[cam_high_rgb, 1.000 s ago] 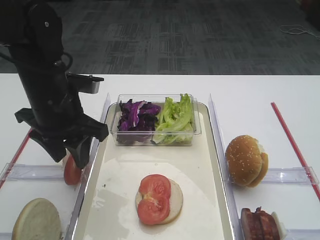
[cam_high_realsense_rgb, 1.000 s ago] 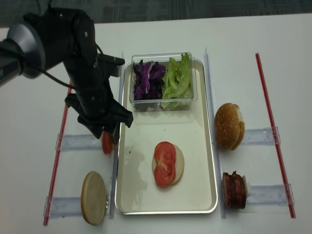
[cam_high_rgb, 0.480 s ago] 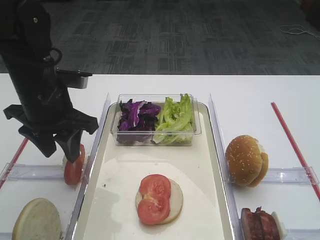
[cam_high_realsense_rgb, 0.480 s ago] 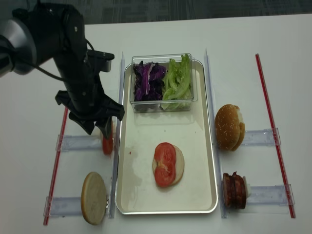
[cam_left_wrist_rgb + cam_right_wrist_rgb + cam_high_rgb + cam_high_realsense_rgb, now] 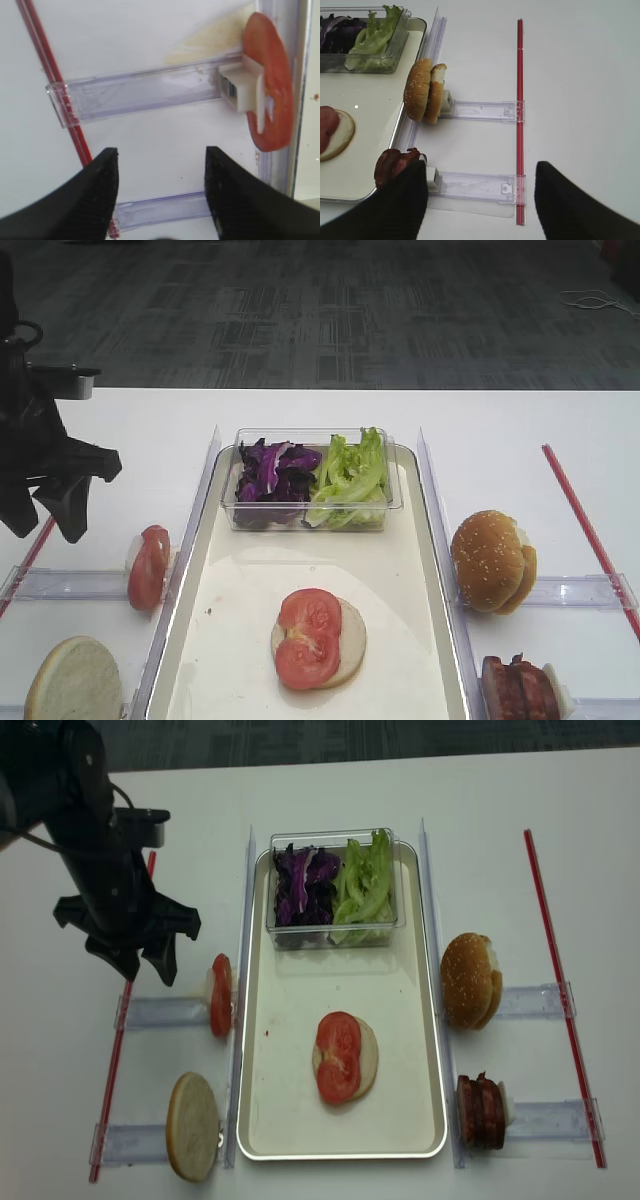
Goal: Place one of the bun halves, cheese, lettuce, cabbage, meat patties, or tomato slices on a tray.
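The cream tray (image 5: pixel 340 975) holds a bun half (image 5: pixel 362 1055) topped with two tomato slices (image 5: pixel 337 1060). At its far end a clear box holds purple cabbage (image 5: pixel 303 885) and green lettuce (image 5: pixel 364 880). Another tomato slice (image 5: pixel 221 1008) (image 5: pixel 270 110) stands upright on a plastic stand left of the tray. My left gripper (image 5: pixel 143 963) (image 5: pixel 161 160) hangs open and empty to the left of that slice. A bun half (image 5: pixel 192 1125) stands front left. Sesame bun halves (image 5: pixel 426 91) and meat patties (image 5: pixel 395 162) stand right of the tray. My right gripper (image 5: pixel 480 200) is open and empty high above the table. Cheese is out of view.
Clear plastic stands (image 5: pixel 160 1012) (image 5: pixel 480 111) lie on the white table on both sides of the tray. Red strips (image 5: pixel 560 980) (image 5: pixel 118 1040) run along the outer left and right. Dark carpet (image 5: pixel 330 310) lies beyond the table's far edge.
My left gripper has drawn away to the left from the upright tomato slice, staying open. The slice now stands uncovered on its stand. Nothing on the tray has moved.
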Action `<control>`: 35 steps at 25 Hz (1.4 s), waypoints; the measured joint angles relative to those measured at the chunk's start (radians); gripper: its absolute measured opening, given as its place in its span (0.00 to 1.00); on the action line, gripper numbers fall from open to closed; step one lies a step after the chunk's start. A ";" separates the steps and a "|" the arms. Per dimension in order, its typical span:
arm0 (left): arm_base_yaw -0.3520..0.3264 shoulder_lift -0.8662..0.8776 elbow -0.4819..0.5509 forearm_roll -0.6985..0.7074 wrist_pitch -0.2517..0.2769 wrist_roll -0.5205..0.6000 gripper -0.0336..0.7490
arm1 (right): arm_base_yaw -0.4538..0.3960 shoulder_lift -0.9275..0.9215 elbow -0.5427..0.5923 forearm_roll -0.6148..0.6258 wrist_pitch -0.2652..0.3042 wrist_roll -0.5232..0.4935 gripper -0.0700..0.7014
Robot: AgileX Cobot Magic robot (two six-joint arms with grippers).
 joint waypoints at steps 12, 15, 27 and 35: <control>0.140 0.000 0.000 0.027 0.001 0.013 0.55 | 0.000 0.000 0.000 0.000 0.000 0.000 0.70; 0.145 -0.017 0.000 0.027 0.001 0.014 0.55 | 0.000 0.000 0.000 0.000 0.000 0.000 0.70; 0.145 -0.258 0.002 -0.001 0.016 0.024 0.55 | 0.000 0.000 0.000 0.000 0.000 0.000 0.70; 0.145 -0.434 0.019 -0.001 0.026 0.030 0.55 | 0.000 0.000 0.000 0.000 0.000 0.000 0.70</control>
